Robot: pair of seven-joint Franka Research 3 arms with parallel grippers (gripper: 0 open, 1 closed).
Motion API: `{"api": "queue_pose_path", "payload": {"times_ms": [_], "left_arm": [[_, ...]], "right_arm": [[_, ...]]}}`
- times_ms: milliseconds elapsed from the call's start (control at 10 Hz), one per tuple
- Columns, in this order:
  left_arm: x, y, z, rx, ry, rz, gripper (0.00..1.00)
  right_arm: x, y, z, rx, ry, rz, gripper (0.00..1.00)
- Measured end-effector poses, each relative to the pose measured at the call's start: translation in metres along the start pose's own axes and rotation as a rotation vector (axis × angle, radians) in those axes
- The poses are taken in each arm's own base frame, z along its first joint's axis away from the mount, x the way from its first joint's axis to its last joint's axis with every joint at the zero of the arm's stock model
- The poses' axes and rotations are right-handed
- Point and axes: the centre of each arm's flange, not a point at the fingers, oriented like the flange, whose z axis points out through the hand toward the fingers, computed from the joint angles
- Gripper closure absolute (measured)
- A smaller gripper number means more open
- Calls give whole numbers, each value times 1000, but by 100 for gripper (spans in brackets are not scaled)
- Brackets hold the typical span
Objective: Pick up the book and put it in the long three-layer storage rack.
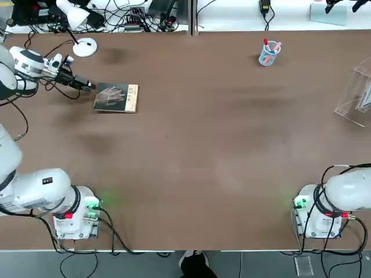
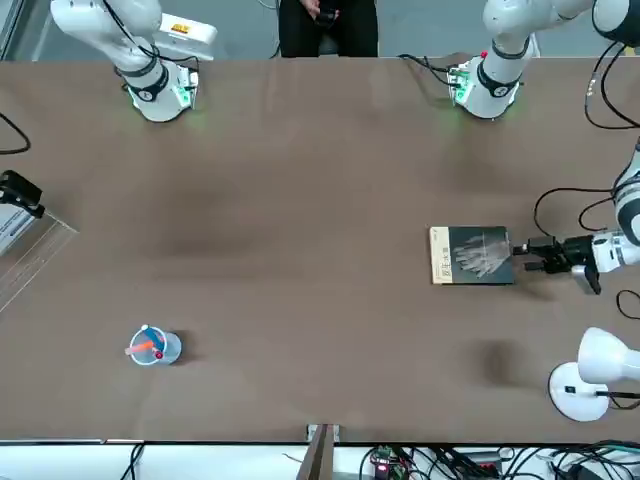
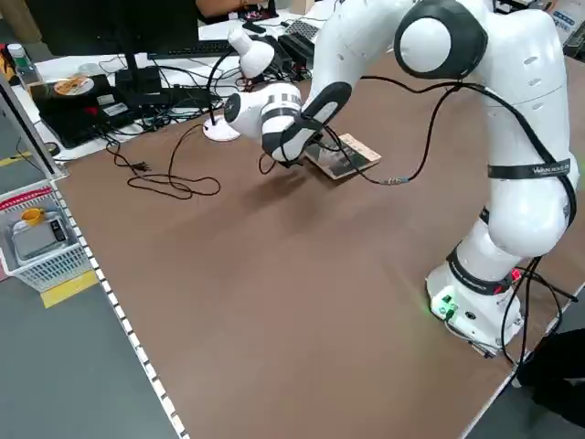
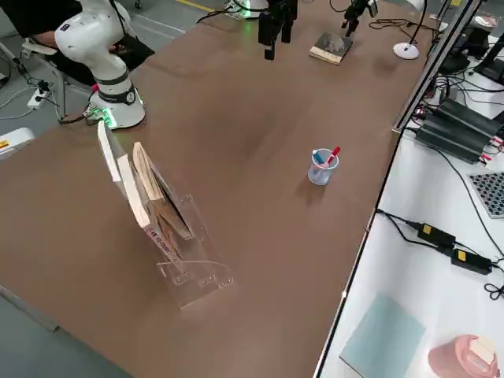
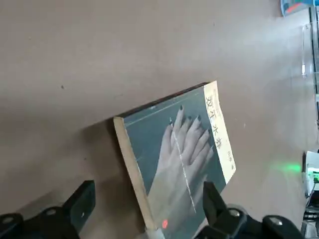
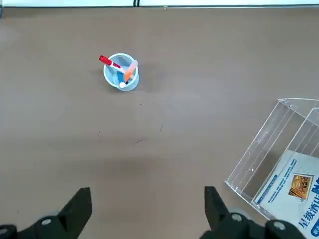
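Paperback book (image 1: pixel 116 97), the item to be racked, lay cover up on the brown table (image 1: pixel 191 145), toward the left edge and nearer the far edge than the robot's. Its dark cover showed a pale hand; the tan strip with printed characters ran along the side facing the table's right edge.

Left gripper (image 5: pixel 149 188): located at the opposite side of the book, its fingers apart, with part of the book showing between them in the wrist view; whether they touched it could not be told.

White round-based lamp (image 1: pixel 85 47): stood near the far left corner, beyond the left gripper.

Pen cup (image 1: pixel 269 53): pale blue, holding red, orange and blue pens, stood near the far edge, right of the middle.

Clear acrylic storage rack (image 4: pixel 191 252): stood toward the right edge, with several books (image 4: pixel 150 197) upright or leaning in its tiers.

Right gripper (image 6: pixel 148 188): parked above the table's right part near the rack, fingers apart and holding nothing.

Person (image 2: pixel 328 30): in dark clothing, at the robot's edge of the table, between the arm bases.
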Motion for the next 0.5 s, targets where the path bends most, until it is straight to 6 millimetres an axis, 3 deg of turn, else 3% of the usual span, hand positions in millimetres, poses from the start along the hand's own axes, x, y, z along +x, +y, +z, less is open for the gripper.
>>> {"api": "queue_pose_path", "payload": {"times_ms": [500], "left_arm": [[4, 2, 16, -33, 14, -13, 8]], "right_arm": [[-4, -15, -13, 4, 19, -13, 0]]}}
